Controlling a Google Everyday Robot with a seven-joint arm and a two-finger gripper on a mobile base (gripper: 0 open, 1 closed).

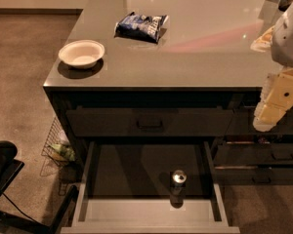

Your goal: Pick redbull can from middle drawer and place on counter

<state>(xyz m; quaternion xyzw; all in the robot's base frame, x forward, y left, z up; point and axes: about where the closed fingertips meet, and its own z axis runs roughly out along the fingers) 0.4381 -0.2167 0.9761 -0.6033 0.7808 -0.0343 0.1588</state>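
In the open middle drawer (136,172), nearest, the redbull can (178,182) stands upright near the front wall, a little right of centre. I judge it light, smooth and thin-walled, so it is best taken around the middle of its side without hard squeezing. Higher at the right edge the gripper (273,106) hangs beside the bench (185,67) front, well apart from the can, fully open. Farther back, the bench carries a white bowl (81,53) and a snack bag (141,26).
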